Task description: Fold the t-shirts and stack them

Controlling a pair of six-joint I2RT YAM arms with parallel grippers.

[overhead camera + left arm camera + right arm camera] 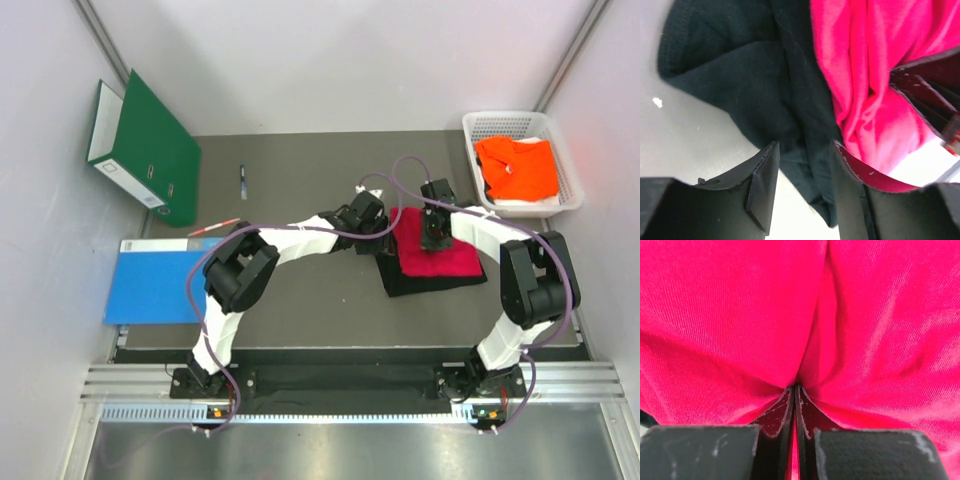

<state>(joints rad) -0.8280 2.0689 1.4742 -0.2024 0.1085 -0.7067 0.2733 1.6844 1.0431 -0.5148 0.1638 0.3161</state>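
Note:
The crimson red t-shirt (pixel 455 255) lies folded on top of the black t-shirt (pixel 420 282) at the middle right of the table. My right gripper (pixel 436 240) presses down on the red t-shirt (pixel 740 315); its jaws (pixel 795 387) are shut with a pinch of red cloth between them. My left gripper (pixel 385 232) is at the pile's left edge. Its jaws (pixel 805 147) stand apart around a fold of the black t-shirt (pixel 740 75), which touches only the right finger (pixel 850 190). The red t-shirt (pixel 865 60) lies beside it. The orange t-shirt (pixel 518 165) is in the basket.
A white basket (pixel 470 125) stands at the back right corner. A green binder (pixel 150 150) stands at the back left, with a flat blue sheet (pixel 155 280) in front of it. A dark pen (pixel 243 180) and a red pen (pixel 213 228) lie on the mat.

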